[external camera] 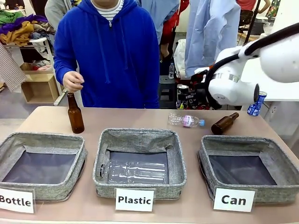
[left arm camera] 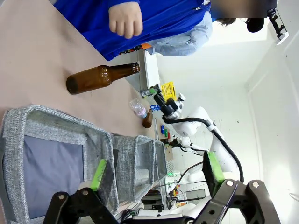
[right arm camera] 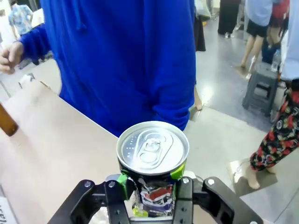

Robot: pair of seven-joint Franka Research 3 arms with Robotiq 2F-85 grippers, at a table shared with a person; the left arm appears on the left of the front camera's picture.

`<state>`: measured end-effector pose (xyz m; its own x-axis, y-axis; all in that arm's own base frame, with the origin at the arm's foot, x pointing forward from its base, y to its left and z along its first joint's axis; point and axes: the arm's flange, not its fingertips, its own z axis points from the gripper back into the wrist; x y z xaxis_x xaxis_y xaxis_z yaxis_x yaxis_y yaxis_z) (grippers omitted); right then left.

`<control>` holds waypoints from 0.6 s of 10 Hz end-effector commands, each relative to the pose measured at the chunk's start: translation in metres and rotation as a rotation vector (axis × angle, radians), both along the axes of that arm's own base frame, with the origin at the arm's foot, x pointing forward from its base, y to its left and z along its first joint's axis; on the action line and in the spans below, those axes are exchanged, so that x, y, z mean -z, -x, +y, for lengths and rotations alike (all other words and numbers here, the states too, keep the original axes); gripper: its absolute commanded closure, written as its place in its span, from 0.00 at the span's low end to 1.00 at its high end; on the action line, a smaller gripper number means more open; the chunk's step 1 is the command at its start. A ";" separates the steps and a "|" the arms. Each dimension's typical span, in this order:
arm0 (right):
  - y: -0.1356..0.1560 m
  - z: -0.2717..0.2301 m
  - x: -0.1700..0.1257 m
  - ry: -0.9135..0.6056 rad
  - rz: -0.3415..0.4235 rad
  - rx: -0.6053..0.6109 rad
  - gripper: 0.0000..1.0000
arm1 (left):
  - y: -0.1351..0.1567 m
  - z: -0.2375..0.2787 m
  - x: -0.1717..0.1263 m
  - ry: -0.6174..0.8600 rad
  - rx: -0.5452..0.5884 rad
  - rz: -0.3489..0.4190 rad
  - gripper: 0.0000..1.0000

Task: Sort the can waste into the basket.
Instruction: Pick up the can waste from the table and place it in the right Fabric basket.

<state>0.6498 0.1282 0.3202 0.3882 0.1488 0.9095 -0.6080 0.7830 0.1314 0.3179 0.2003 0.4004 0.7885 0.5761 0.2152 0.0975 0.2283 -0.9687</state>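
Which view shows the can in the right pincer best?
The right wrist view. The can sits close and centred there, silver top towards the camera, clamped in the right pincer. In the front view the can is a small dark, silver-topped shape right of centre. In the left wrist view it is too small to make out.

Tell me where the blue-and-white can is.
The blue-and-white can stands on the table at the front view's right, beyond the Can basket, near the lying brown bottle.

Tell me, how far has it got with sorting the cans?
Nothing looks done: the Can basket holds no can yet. In hand: the right gripper clamps the black-and-green can, raised by the table's back edge. Left to do: dropping it and the blue-and-white can into that basket.
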 end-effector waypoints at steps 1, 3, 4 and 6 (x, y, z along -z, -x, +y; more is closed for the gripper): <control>0.048 -0.013 -0.060 0.055 -0.048 -0.046 1.00 | 0.002 0.000 0.000 -0.005 0.010 -0.024 0.00; 0.094 -0.027 -0.116 0.141 0.114 -0.215 1.00 | 0.002 0.000 0.000 -0.005 0.010 -0.024 0.00; 0.118 -0.039 -0.136 0.197 0.223 -0.296 1.00 | 0.002 0.000 0.000 -0.005 0.010 -0.024 0.00; 0.164 -0.062 -0.163 0.316 0.359 -0.415 1.00 | 0.002 0.000 0.000 -0.005 0.010 -0.024 0.00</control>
<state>0.4813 0.0943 0.4122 0.5287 0.4815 0.6990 -0.7767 0.6066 0.1697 0.3177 0.2003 0.4006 0.7885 0.5761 0.2154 0.0981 0.2280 -0.9687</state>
